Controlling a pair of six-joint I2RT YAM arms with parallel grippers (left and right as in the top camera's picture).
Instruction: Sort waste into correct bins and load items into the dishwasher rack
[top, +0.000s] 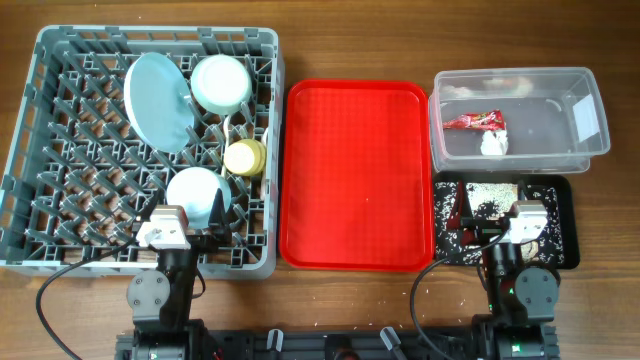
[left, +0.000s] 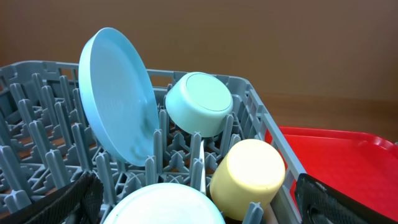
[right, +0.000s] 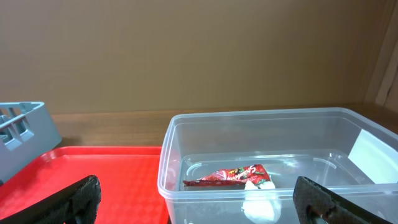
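The grey dishwasher rack (top: 60, 40) holds a pale blue plate (top: 160, 100) on edge, a mint bowl (top: 220, 82), a yellow cup (top: 245, 157) and a second bowl (top: 197, 192). My left gripper (top: 195, 215) hangs open over the rack's front, its fingers (left: 68, 202) either side of the near bowl (left: 168, 208) without touching it. The clear tub (top: 510, 75) contains the red wrapper (top: 475, 121) and the white tissue (top: 494, 143). Beige crumbs (top: 490, 195) lie in the black tray (top: 560, 215). My right gripper (top: 490, 218) stands open above that tray, empty.
A red serving tray (top: 358, 175) lies bare between the rack and the bins. A thin white handle (left: 198, 165) stands among the rack's pegs beside the cup (left: 249, 177). The tub's near wall (right: 249, 118) is just ahead of my right fingers (right: 78, 199).
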